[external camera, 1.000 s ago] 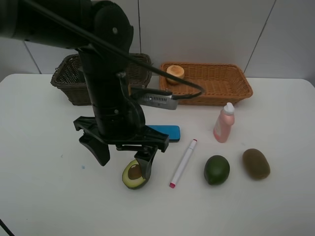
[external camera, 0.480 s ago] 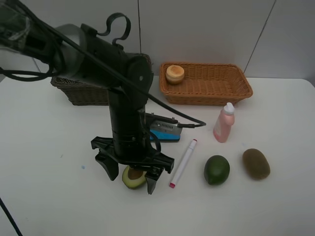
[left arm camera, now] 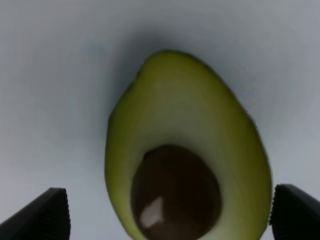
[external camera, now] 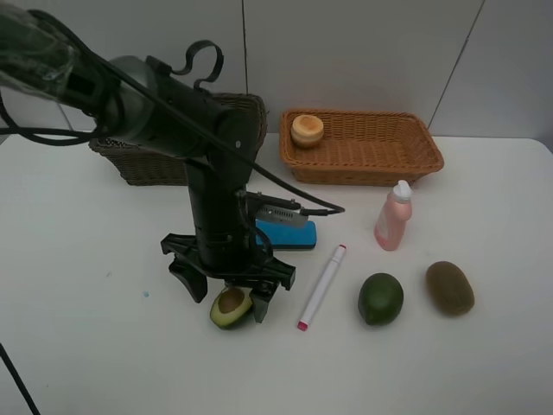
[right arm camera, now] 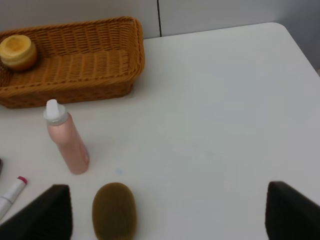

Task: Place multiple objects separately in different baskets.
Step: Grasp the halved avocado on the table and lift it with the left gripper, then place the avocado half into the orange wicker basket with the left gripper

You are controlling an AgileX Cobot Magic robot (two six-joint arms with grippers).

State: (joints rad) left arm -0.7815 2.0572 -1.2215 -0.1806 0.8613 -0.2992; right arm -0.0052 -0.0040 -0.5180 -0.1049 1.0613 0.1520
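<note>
The avocado half (external camera: 229, 309) lies cut side up near the table's front, and my open left gripper (external camera: 226, 298) stands low over it with one finger on each side, not gripping. Up close, the avocado half (left arm camera: 185, 150) fills the left wrist view between the two black fingertips (left arm camera: 45, 216). Right of it lie the white-pink marker (external camera: 322, 287), the green lime (external camera: 381, 298) and the brown kiwi (external camera: 449, 288). A blue eraser (external camera: 292, 232) sits behind the arm, and the pink bottle (external camera: 393, 216) stands upright. My right gripper (right arm camera: 169, 212) hangs open, facing the kiwi (right arm camera: 114, 210) and the pink bottle (right arm camera: 67, 142).
The light tan basket (external camera: 406, 164) at the back holds the golden bun (external camera: 307, 130) in its left end. The dark brown basket (external camera: 130, 160) stands at the back left, partly hidden by my left arm. A cable loops from the arm over the eraser.
My left arm has swung forward and lowered, and its open fingers now straddle the avocado half instead of hovering beside it. The right arm's view is given only now.
</note>
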